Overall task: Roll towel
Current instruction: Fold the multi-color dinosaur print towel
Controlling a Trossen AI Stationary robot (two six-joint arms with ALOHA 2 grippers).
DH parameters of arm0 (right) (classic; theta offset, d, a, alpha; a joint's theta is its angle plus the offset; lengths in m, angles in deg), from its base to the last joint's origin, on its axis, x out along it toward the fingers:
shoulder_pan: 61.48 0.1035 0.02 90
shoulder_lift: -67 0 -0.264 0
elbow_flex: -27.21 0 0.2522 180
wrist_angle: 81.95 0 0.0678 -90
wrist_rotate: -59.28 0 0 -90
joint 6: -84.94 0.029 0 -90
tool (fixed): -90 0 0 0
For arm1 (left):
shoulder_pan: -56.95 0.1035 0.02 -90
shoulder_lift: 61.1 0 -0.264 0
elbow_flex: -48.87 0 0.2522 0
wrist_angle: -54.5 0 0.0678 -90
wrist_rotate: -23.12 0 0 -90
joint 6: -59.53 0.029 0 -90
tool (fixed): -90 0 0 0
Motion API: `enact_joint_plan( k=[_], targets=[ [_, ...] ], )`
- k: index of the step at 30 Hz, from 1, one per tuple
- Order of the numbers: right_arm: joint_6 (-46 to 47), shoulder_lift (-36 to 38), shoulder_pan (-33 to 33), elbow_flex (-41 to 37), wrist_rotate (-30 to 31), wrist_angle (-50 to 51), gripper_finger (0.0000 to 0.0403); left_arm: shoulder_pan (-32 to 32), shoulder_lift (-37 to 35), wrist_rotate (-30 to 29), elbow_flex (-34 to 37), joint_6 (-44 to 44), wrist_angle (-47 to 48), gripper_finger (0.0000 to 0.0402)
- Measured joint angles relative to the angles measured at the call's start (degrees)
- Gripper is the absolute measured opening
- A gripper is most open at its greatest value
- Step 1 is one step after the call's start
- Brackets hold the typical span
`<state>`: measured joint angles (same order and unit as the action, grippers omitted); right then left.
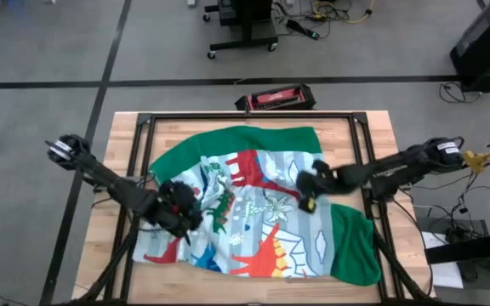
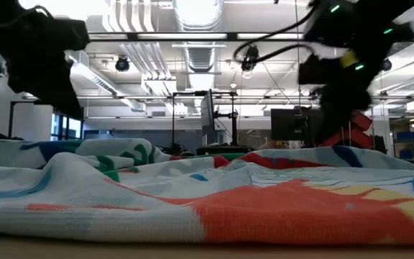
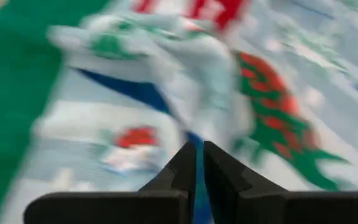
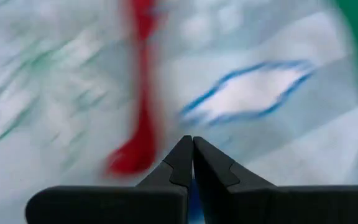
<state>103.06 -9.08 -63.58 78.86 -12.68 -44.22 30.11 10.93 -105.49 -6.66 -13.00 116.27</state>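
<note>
The towel (image 1: 253,212) lies spread but rumpled over the wooden table (image 1: 113,195). Its green border runs along the far side and the near right corner, and the dinosaur print faces up. A bunched fold (image 3: 166,68) stands up on its left part. My left gripper (image 1: 184,214) hovers over the towel's left part with its fingers (image 3: 199,149) shut and nothing between them. My right gripper (image 1: 307,189) is over the towel's right middle, fingers (image 4: 192,142) shut. In the low view both grippers (image 2: 49,79) (image 2: 336,93) hang above the cloth (image 2: 228,201).
A black metal frame (image 1: 143,127) borders the table top, and its rails run past the towel's left and right edges. A red and black object (image 1: 275,98) lies at the far edge. Stands, cables and equipment fill the floor beyond the table.
</note>
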Motion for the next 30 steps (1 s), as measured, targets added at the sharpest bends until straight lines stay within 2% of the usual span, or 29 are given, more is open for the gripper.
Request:
enact_joint_plan(
  k=[5,12,18,21,25,30],
  targets=[
    [-6.17,-2.82,-8.77,0.0,-1.43,-6.69,0.0,11.29,-1.3,10.88,4.84,-0.92,-0.06,0.0013],
    [-11.95,-7.2,-10.68,0.02,-3.07,-10.83,0.0,26.25,2.45,20.14,11.5,7.23,-3.95,0.0013],
    [-9.72,-6.83,-7.3,-0.14,-3.67,-9.14,0.0,40.55,6.27,18.53,12.09,19.17,-7.42,0.0013],
    [-6.4,-6.88,-4.79,-0.63,-4.48,-4.69,0.0,47.54,7.56,16.25,10.55,24.82,-6.88,0.0013],
    [0.68,-6.84,0.51,-1.67,-4.61,0.2,0.0,58.27,10.75,13.31,7.11,36.5,-7.7,0.0013],
    [5.14,-6.48,6.55,-1.79,-0.31,0.31,0.0,70.44,17.27,12.29,2.57,53.75,-20.25,0.0013]
  ],
)
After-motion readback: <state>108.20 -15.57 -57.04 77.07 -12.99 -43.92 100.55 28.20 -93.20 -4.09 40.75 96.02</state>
